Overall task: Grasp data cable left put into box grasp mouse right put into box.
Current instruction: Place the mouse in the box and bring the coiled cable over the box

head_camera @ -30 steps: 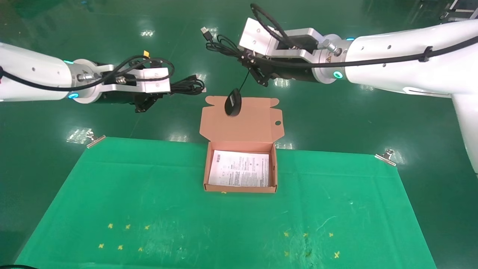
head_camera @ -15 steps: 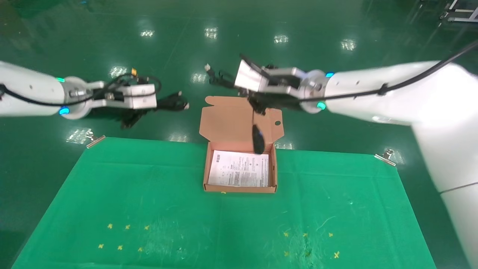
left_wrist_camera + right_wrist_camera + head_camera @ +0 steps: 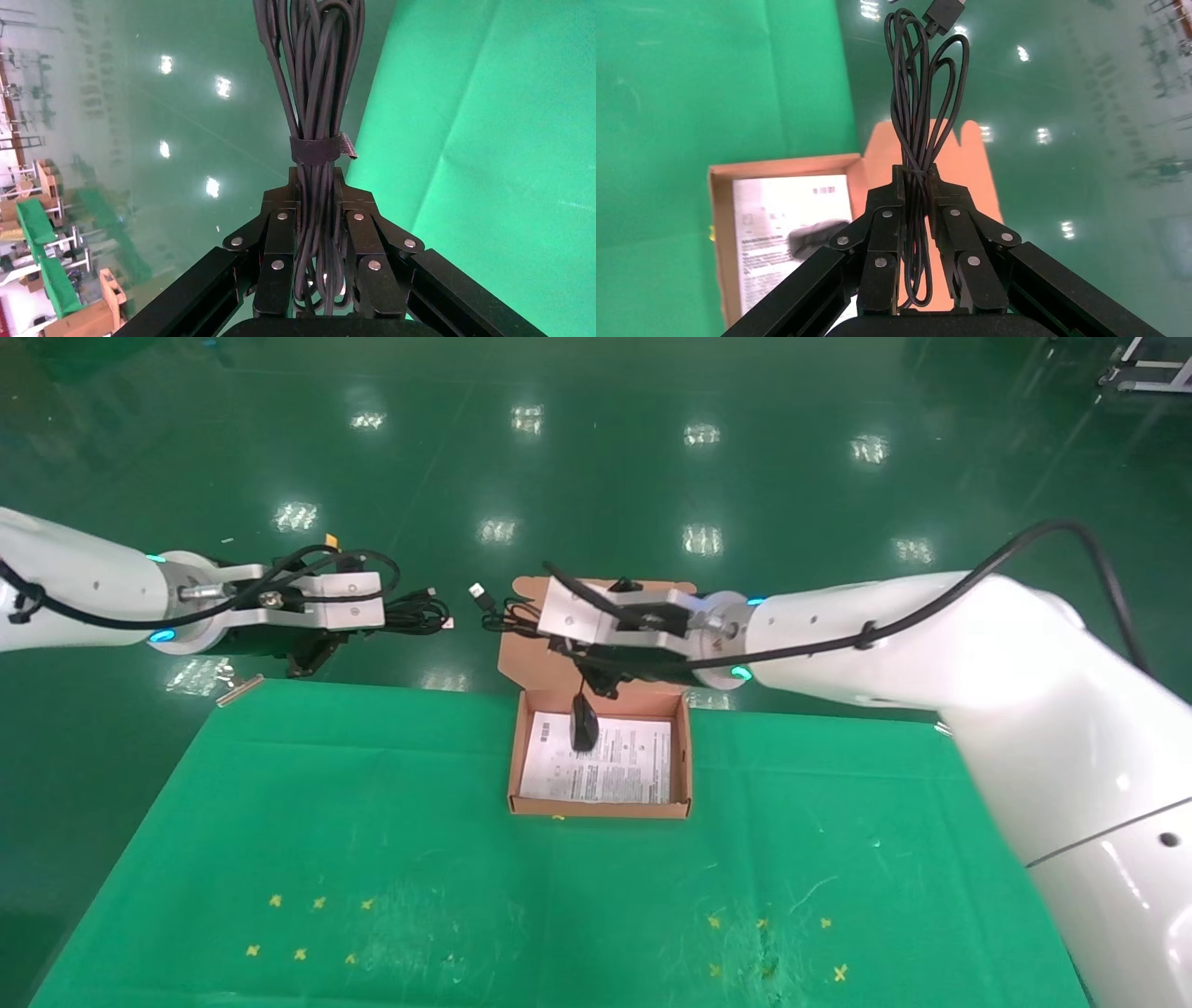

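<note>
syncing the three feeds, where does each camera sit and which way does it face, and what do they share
Head view: on the robot's head, looking forward and down at the green cloth, box, dangling mouse; both arms show.
Left wrist view: on the left wrist, looking along the left gripper clamping the data cable.
Right wrist view: on the right wrist, looking along the right gripper pinching the mouse cord.
Shared: head and right wrist views both show box and mouse.

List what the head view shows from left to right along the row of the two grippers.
Left gripper → data cable → USB plug → right gripper, with the mouse hanging below it over the box.
</note>
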Motion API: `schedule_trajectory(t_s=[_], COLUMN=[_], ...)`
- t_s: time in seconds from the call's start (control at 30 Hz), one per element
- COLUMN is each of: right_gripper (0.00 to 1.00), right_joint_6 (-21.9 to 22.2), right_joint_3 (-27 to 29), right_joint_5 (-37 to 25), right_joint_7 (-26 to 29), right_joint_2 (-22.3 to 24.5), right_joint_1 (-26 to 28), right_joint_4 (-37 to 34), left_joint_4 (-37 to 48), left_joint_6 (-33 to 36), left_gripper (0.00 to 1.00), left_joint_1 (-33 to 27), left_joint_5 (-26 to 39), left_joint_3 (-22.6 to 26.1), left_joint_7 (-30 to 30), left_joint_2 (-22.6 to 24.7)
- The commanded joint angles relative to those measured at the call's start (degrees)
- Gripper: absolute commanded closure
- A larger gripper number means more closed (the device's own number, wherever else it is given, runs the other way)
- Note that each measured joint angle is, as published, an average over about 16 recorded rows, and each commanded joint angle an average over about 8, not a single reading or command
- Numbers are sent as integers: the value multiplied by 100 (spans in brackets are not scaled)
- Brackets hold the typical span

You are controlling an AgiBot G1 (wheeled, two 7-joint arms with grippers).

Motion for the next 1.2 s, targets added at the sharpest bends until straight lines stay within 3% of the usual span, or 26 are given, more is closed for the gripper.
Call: schedule_trajectory(t_s=[0.03, 0.37, 0.8, 0.83, 1.07, 1.1, 1.2], right_gripper=[100, 100, 100, 96, 9, 0, 0], right_joint_6=[97, 631, 1082, 1097, 1136, 1134, 1136], right_joint_3=[-184, -1154, -1914, -1973, -2299, -2322, -2377], right_joint_5=[100, 867, 1605, 1650, 1831, 1846, 1884], right_joint_7=[72, 738, 1439, 1461, 1489, 1485, 1492], right_joint_2=[-20, -15, -27, -30, -7, 8, 69], right_joint_1=[-1, 34, 38, 63, 178, 181, 179], right_joint_4=[-37, -143, -1139, -1189, -1310, -1299, -1233], left_joint_4=[-39, -89, -101, -102, -104, -106, -103], left_joint_6=[10, 23, 26, 26, 25, 24, 1], left_gripper=[100, 100, 100, 100, 100, 100, 100], left_joint_1=[10, 23, 27, 27, 31, 34, 62], left_joint_5=[18, 40, 45, 45, 44, 41, 19], left_joint_3=[1, 3, 3, 3, 3, 4, 6], left_joint_7=[-33, -75, -85, -85, -86, -86, -74], left_joint_2=[-9, -21, -24, -24, -22, -19, 6])
